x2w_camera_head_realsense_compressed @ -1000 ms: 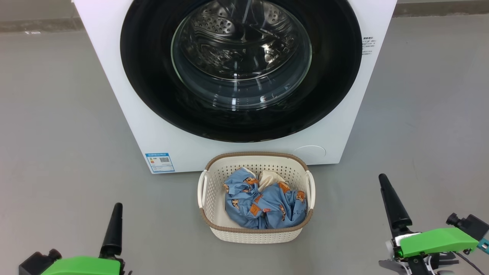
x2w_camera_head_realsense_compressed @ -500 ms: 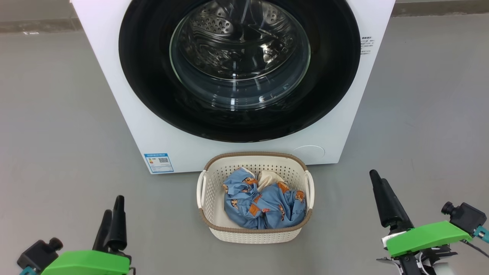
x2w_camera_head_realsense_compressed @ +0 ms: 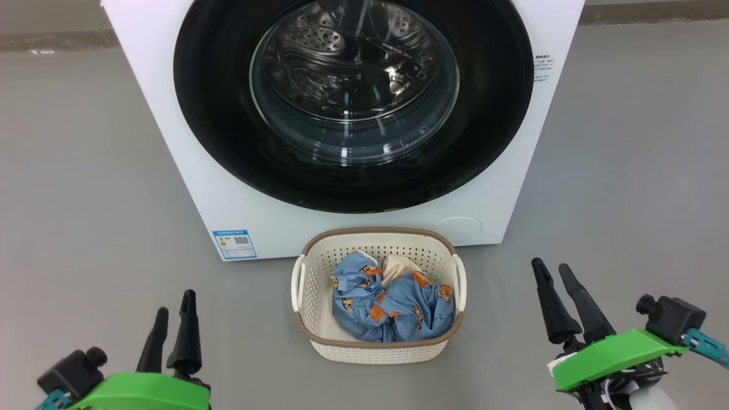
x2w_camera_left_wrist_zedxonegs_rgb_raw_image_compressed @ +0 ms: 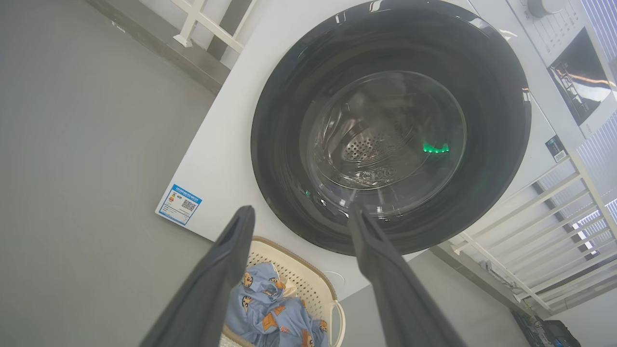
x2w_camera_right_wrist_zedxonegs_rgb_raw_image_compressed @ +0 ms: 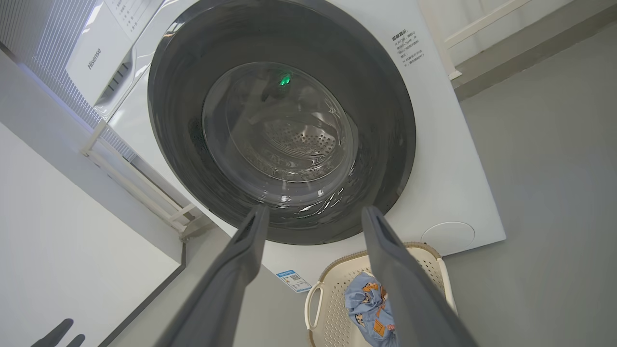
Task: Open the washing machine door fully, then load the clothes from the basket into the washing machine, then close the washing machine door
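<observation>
From the head, we are seeing the left gripper (x2w_camera_head_realsense_compressed: 175, 302) and right gripper (x2w_camera_head_realsense_compressed: 550, 264) gaping empty, flanking the basket (x2w_camera_head_realsense_compressed: 379, 232) of clothes (x2w_camera_head_realsense_compressed: 393, 307). Our left wrist is catching the display panel (x2w_camera_left_wrist_zedxonegs_rgb_raw_image_compressed: 576, 72) on the washing machine (x2w_camera_left_wrist_zedxonegs_rgb_raw_image_compressed: 226, 144).

The basket (x2w_camera_head_realsense_compressed: 379, 348) sits on the floor (x2w_camera_head_realsense_compressed: 85, 199) just before the washing machine (x2w_camera_head_realsense_compressed: 273, 228), below the washing machine door (x2w_camera_head_realsense_compressed: 353, 85), which seems shut; the clothes (x2w_camera_head_realsense_compressed: 393, 310) lie in the basket.
</observation>
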You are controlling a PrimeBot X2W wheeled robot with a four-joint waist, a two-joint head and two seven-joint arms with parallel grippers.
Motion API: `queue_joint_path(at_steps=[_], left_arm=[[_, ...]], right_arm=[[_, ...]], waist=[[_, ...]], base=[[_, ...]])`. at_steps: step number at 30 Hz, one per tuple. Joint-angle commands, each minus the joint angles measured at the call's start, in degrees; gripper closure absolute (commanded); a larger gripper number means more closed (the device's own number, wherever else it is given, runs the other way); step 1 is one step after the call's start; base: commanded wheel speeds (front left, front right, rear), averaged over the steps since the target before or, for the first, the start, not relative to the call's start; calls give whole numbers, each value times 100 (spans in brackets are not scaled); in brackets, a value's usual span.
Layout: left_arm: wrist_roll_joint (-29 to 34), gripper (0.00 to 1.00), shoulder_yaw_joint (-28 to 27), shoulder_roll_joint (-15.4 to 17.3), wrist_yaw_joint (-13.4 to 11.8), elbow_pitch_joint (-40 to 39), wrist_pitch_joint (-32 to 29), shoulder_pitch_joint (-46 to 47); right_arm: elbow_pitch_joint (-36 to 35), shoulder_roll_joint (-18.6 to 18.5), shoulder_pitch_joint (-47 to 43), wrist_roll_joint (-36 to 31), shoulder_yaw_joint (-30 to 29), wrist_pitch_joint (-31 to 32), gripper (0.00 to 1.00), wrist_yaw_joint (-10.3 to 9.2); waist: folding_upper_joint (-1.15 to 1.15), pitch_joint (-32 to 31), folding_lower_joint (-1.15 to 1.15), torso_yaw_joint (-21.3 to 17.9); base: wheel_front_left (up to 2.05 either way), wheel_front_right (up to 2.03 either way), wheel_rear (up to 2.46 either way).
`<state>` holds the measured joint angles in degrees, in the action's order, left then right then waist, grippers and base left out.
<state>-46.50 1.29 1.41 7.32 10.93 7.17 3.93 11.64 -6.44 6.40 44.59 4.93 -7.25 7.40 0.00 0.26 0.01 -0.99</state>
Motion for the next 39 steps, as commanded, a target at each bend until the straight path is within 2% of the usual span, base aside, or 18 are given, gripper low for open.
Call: queue_joint_path(at_steps=[1,11,21,39], left_arm=[[183,0,-102,110,10,-105,82,306],[1057,0,-112,138,-67,37,254,356],[1683,0,-5,163,-31,239,443,445],[2648,0,127,226,1,207,737,537]], right_arm=[[-137,-4,312,-249,133,-94,0,6],[73,-9,406,-1024,263,-261,0,7],[415,-24,578,-1778,414,-445,0,8],[525,-39,729,-2945,593,-730,0,9]], waist=[[0,-1,0,0],[0,-2,0,0],[0,-2,0,-3],[0,-18,0,-13]], base=[[0,0,0],[0,0,0],[0,0,0],[0,0,0]])
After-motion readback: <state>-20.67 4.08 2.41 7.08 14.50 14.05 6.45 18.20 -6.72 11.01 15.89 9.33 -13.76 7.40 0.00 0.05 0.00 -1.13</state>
